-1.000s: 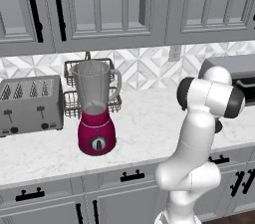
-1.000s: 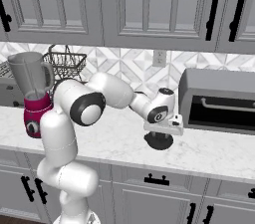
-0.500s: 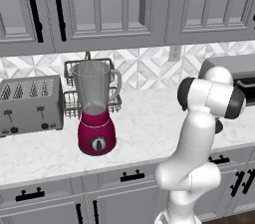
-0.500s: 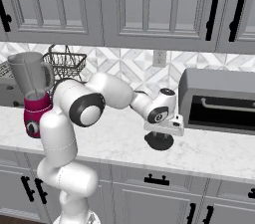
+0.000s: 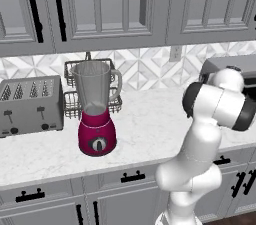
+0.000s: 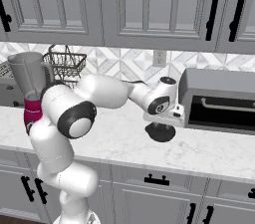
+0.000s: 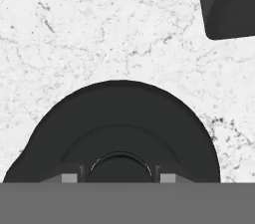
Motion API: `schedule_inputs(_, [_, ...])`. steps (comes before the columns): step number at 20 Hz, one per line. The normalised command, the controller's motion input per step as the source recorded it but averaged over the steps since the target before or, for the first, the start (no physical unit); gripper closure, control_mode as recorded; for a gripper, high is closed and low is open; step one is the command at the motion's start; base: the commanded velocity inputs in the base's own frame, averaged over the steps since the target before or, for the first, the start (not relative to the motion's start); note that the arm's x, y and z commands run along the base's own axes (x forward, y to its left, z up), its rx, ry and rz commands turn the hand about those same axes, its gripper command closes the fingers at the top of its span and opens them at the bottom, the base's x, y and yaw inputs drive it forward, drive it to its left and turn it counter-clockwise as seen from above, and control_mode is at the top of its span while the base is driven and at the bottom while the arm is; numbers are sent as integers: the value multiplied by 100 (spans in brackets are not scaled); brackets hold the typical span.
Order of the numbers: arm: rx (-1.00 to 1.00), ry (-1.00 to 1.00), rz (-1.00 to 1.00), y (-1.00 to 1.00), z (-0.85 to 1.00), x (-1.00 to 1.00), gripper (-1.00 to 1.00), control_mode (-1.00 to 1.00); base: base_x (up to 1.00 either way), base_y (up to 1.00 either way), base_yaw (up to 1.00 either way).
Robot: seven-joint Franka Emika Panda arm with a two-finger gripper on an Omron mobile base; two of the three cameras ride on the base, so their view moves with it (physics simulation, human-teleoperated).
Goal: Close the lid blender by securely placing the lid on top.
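Observation:
The blender [image 5: 96,114] stands on the counter with its magenta base, grey dial and clear jar, the jar's mouth uncovered; in the right base view the blender [image 6: 31,88] shows far left, behind my arm. The lid [image 6: 160,133], a flat round black cap, is held just above the marble counter well to the blender's right, just in front of the dark oven. My gripper [image 6: 160,124] points straight down onto it. In the hand view the lid [image 7: 119,113] is directly below, and my gripper [image 7: 118,178] is shut on its raised centre knob, a fingertip on either side.
A grey four-slot toaster [image 5: 30,104] stands left of the blender and a wire basket [image 5: 75,100] behind it. A dark countertop oven [image 6: 219,101] stands close to the right of the lid; its corner [image 7: 229,1] shows in the hand view.
The jaws have narrowed onto the lid's knob and then held still. The arm has lifted the lid a little, and the blender has stayed in place.

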Motion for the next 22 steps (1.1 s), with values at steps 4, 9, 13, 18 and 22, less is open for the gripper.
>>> schedule_inputs(4, [0,-13,-1,11,92,-39,100,-100,0,0,0])
schedule_inputs(9, [0,-11,0,38,93,-35,100,-100,0,0,0])
schedule_inputs(13, [0,-4,0,58,92,-31,100,-100,0,0,0])
schedule_inputs(18, [0,-3,0,69,81,-34,100,-100,0,0,0])
schedule_inputs(22, [0,-3,-1,81,67,-33,100,-100,0,0,0])
